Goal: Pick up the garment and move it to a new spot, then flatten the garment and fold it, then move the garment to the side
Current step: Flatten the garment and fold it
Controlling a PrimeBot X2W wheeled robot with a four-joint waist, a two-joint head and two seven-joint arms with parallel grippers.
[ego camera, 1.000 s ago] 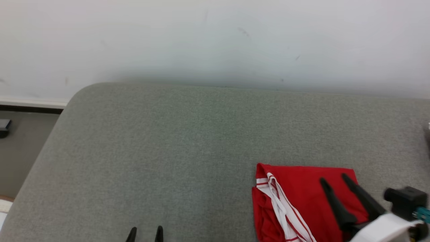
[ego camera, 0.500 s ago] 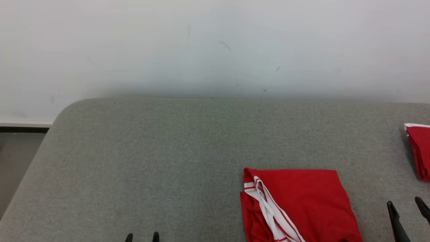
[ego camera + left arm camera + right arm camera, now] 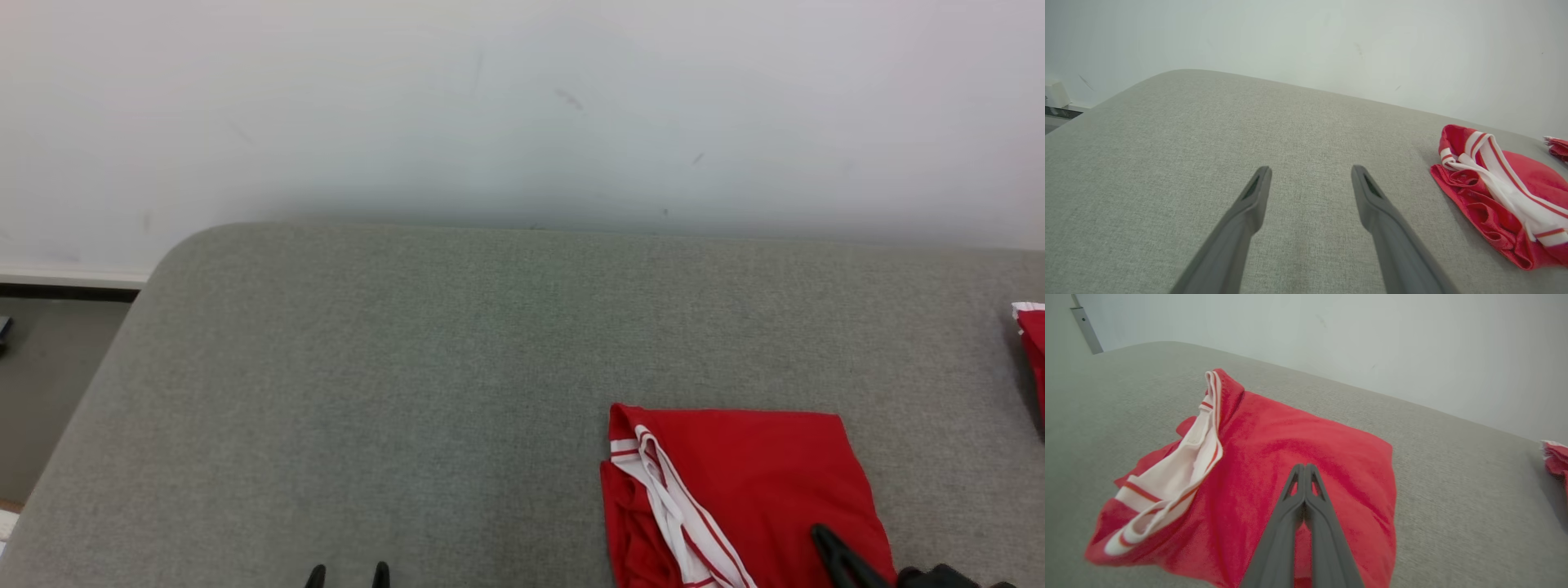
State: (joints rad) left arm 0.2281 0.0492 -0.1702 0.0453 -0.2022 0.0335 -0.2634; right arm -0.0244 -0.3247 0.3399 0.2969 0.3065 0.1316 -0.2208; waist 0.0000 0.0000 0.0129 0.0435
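Right pincer (image 3: pixel 1304 468) is clenched, fingers pressed together, with the folded red garment (image 3: pixel 1274 437) lying under and around its tips; my left pincer (image 3: pixel 1311 171) stands released, garment off to its right.

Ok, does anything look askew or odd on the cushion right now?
The folded red garment isn't neat: its white striped band bunches loose along the left edge, over rumpled layers. Nothing looks damaged or spilled.
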